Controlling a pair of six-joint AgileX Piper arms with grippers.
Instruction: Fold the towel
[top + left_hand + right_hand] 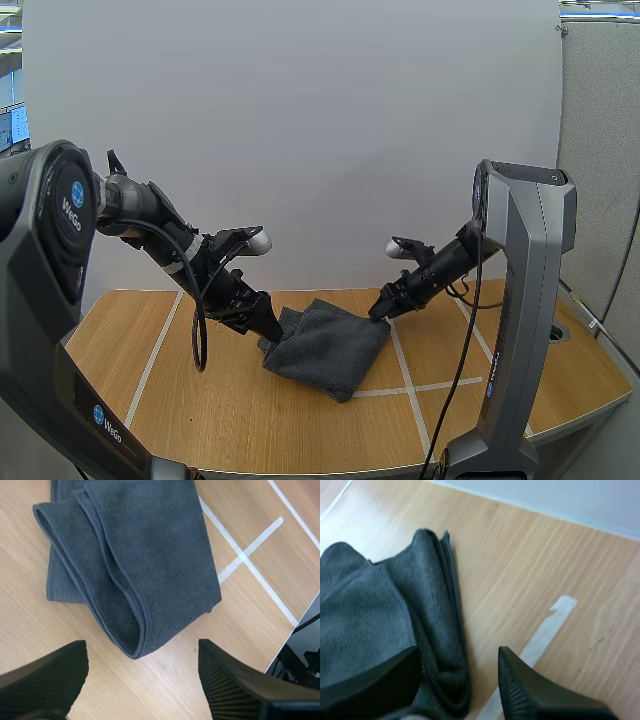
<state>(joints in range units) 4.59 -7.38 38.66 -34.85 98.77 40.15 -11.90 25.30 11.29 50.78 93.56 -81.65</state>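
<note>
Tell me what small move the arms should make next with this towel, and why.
Probably bring the left gripper down to the towel's front left edge and the right gripper left along its back edge. Both stand open at the edges of the towel, pinching nothing, and it already lies doubled over in layers on the table, but the fold looks uneven and unfinished.

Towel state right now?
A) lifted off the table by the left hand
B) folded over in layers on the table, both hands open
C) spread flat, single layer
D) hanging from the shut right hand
B: the towel lies doubled in layers on the table, and the left hand and right hand both stand open.
</note>
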